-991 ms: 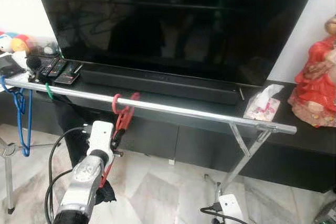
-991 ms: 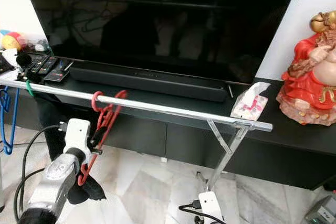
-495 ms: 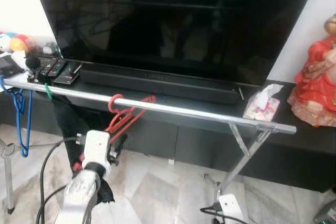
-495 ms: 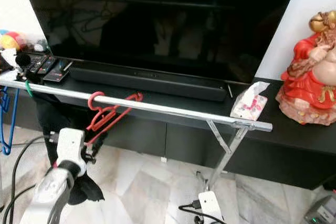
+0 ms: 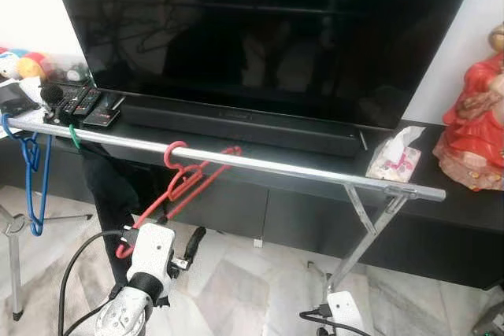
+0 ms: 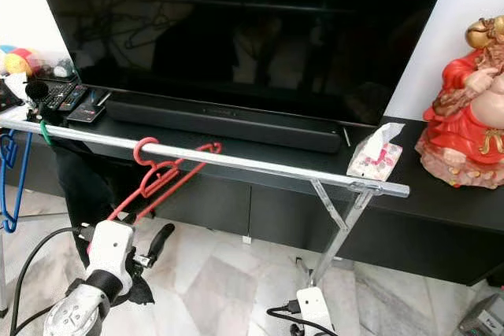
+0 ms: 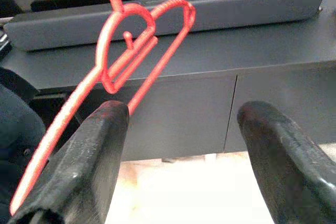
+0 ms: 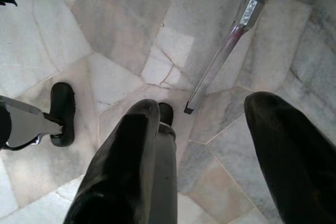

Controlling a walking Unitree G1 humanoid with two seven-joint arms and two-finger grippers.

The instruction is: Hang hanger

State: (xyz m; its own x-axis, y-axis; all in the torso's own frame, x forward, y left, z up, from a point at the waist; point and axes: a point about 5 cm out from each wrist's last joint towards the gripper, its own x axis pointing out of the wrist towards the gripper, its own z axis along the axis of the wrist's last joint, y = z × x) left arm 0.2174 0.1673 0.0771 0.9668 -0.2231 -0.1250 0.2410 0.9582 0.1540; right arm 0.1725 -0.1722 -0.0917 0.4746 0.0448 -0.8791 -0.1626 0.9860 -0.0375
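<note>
A red hanger (image 5: pixel 189 182) hangs by its hook on the silver rail (image 5: pixel 299 169), tilted, with its low end down by my left wrist. My left gripper (image 5: pixel 186 247) is below and in front of the rail, open, with nothing between its fingers. In the left wrist view the red hanger (image 7: pixel 137 51) is ahead of the open left gripper (image 7: pixel 178 145), and its long arm runs down past the outside of one finger (image 7: pixel 94 150). My right gripper (image 8: pixel 205 150) hangs open over the marble floor.
A blue hanger (image 5: pixel 31 171) and a green hook (image 5: pixel 73 136) sit at the rail's left end. Behind the rail are the TV (image 5: pixel 260 29), sound bar (image 5: pixel 236 125), remotes (image 5: pixel 87 105), tissue pack (image 5: pixel 394 155) and red figurine (image 5: pixel 476 127). The rail's leg (image 5: pixel 362 241) and my right gripper's white housing are at right.
My left gripper has drawn back from the rail and now stands open below it. The red hanger has swung from nearly edge-on to a wide tilt on the rail.
</note>
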